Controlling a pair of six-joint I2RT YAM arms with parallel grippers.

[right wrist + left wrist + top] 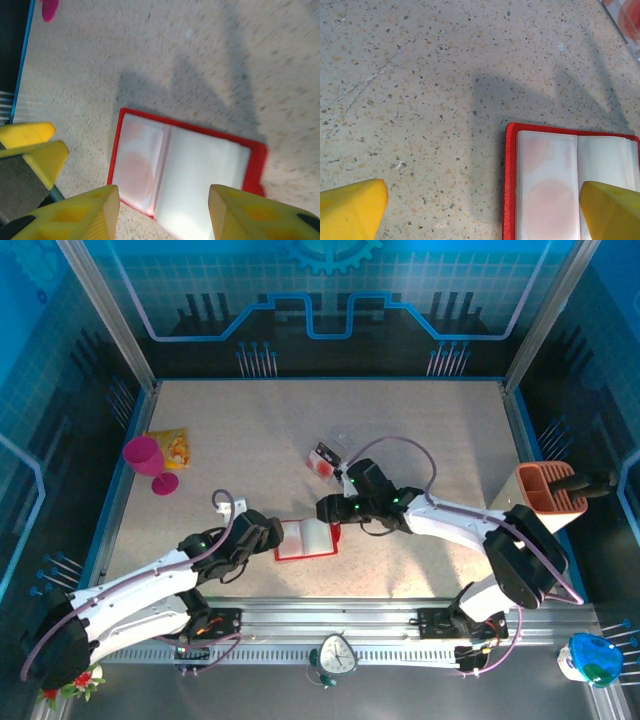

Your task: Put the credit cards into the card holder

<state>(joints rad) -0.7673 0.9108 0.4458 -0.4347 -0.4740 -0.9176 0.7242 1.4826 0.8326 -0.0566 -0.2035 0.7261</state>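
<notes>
The top external camera looks steeply down from above the near edge of the table [420, 440] and sees its whole surface. Both wrist cameras hang close over its near middle, facing down. All three views share the open card holder [308, 539].

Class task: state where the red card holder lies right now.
In the top view, the card holder lies open, front and centre, between the left gripper and right gripper.

Both arms reach inward to the near centre; left gripper [272, 537] gapes wide, right gripper [334, 512] stands half-parted, empty.
</notes>
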